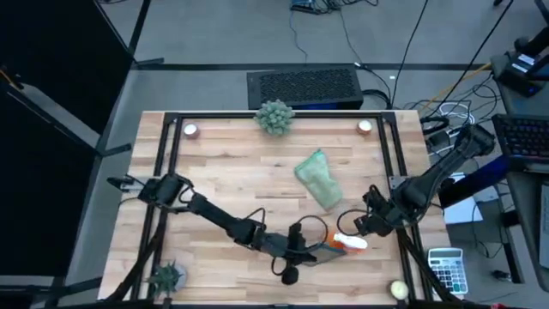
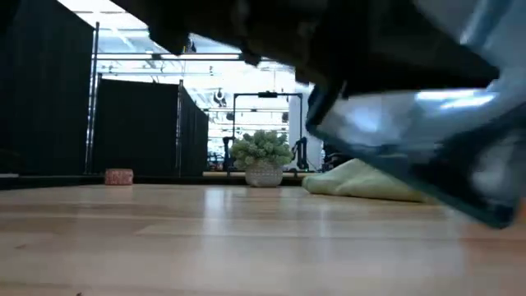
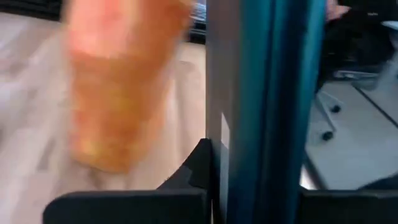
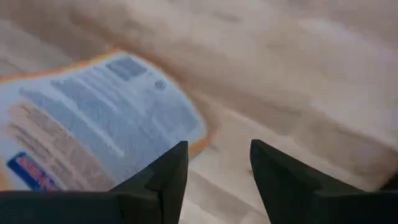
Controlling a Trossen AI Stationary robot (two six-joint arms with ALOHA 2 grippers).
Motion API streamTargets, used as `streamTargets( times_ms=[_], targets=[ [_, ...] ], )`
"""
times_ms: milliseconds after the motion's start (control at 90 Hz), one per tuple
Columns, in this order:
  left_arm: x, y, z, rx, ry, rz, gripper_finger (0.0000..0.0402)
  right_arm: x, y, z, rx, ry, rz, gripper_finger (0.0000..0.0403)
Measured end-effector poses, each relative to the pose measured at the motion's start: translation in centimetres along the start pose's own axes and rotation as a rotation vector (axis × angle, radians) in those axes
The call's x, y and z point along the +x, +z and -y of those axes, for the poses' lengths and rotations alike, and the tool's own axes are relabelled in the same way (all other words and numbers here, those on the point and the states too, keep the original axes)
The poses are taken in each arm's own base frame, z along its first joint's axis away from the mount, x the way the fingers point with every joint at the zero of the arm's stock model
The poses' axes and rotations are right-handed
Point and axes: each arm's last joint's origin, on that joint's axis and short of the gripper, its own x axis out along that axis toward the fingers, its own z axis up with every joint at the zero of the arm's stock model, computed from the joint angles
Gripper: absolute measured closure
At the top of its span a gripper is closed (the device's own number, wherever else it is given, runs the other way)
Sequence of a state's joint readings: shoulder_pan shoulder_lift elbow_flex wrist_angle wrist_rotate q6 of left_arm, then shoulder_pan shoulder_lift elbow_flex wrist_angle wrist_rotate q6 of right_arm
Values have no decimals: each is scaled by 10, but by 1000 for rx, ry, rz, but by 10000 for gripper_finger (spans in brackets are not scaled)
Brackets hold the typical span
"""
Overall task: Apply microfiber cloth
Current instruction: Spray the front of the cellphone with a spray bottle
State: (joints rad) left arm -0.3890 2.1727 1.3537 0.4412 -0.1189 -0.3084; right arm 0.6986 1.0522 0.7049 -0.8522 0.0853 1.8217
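A: So what was going on at the near edge of the counter (image 1: 223, 184)?

B: The left gripper (image 1: 302, 247) had its jaws clamped on the tablet (image 3: 267, 93), held up on edge, I'd guess so its face could be wiped. Just beside it, the right gripper (image 4: 214, 165) hovered by the spray bottle (image 4: 93, 146), jaws apart and empty.

A: And the cloth?

B: The cloth (image 1: 318, 178) lay crumpled mid-counter, farther back, untouched. A potted plant (image 1: 274, 117) sat at the far edge.
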Motion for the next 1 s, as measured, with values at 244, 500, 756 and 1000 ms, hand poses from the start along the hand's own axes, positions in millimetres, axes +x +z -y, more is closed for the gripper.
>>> streamTargets(
  times_ms=[244,500,756,1000],
  targets=[
    [1,0,-10,-28,15,-25,397,12,-7,-16,-2,86,2,245],
    [-11,0,8,-33,-31,-132,397,27,-11,-32,-68,154,17,245],
    [-60,2,50,154,180,-309,397,23,0,-25,-77,117,182,245],
    [-51,-5,35,97,300,-306,398,29,14,-29,-83,91,252,245]
  ],
)
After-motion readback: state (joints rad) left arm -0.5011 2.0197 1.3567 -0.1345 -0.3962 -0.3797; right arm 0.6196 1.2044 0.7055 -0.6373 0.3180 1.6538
